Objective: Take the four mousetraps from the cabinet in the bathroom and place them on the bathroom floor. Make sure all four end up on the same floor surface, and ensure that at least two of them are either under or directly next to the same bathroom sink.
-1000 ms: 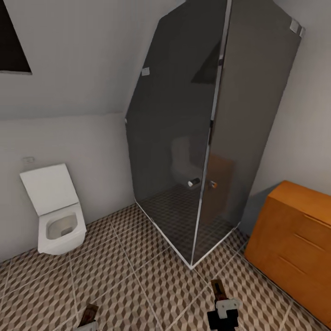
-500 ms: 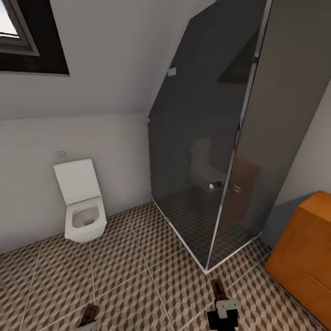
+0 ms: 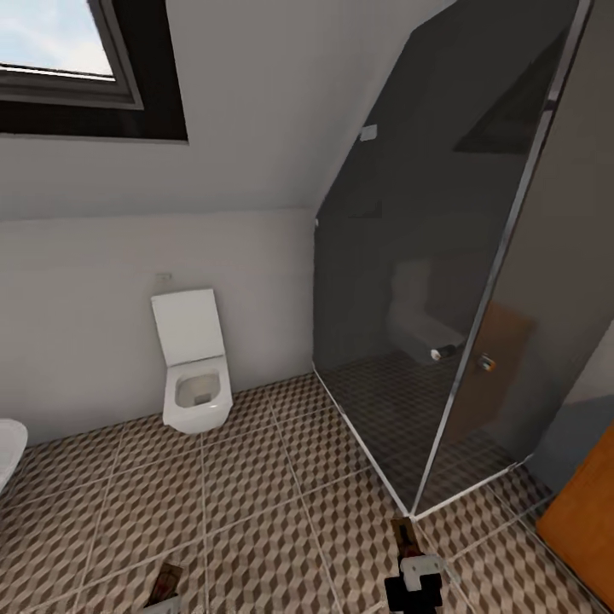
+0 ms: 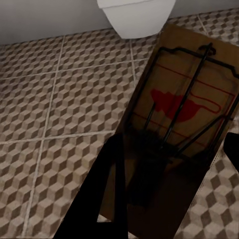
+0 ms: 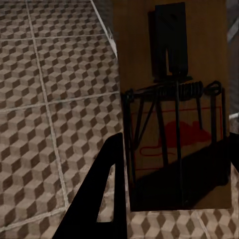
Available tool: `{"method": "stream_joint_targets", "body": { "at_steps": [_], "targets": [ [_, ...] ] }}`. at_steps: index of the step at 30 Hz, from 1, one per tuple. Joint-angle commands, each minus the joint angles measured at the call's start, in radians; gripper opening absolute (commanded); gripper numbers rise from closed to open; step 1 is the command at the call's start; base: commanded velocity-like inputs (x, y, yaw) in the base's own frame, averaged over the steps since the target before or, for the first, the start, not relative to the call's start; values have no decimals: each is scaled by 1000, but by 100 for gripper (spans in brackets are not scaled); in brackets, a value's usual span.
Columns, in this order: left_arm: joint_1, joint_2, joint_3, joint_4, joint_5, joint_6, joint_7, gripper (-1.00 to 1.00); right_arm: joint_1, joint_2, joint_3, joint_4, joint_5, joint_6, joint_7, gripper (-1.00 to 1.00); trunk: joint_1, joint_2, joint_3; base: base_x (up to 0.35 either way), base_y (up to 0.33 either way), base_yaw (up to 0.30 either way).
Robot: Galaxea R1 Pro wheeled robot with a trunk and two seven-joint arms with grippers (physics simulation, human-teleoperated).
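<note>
Each gripper holds a mousetrap above the cube-patterned bathroom floor (image 3: pixel 256 477). The left gripper (image 3: pixel 166 597) is shut on a flat wooden mousetrap (image 4: pixel 184 109) with dark wire and a red mouse print; a dark finger (image 4: pixel 112 194) lies along its edge. The right gripper (image 3: pixel 414 584) is shut on a second mousetrap (image 5: pixel 174 99), whose end pokes forward (image 3: pixel 404 537) in the head view. A corner of the orange-brown cabinet (image 3: pixel 590 520) shows at the lower right edge. The sink is out of view.
A white toilet (image 3: pixel 196 367) with its lid up stands against the far wall. A dark glass shower enclosure (image 3: pixel 443 281) takes up the right side, its corner post near my right gripper. A rounded white fixture (image 3: pixel 8 452) peeks in at the left edge. A window (image 3: pixel 60 51) is at upper left.
The head view has swung left: toilet and shower slid right in the picture, the cabinet almost left it, the window came in. Both grippers still hold their mousetraps.
</note>
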Motion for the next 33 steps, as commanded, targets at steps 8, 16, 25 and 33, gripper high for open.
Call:
{"method": "stream_joint_targets", "body": {
  "at_steps": [8,16,25,33],
  "targets": [
    [-1,-1,-4,3,-9,-1,12,-100,-1,-1,9,-1,-3,-1,-9,-100,1,-2,-2,0,0,292],
    [-1,-1,-4,3,-9,-1,12,-100,0,-1,9,0,-3,-1,-9,-100,1,-2,-2,0,0,292],
    [-1,-1,-4,3,-9,-1,12,-100,0,0,9,0,-3,-1,-9,-100,1,-2,-2,0,0,292],
    [-1,-1,-5,3,-9,-1,12,-100,-1,0,9,0,-3,-1,-9,-100,1,-2,-2,0,0,292]
  ]
}}
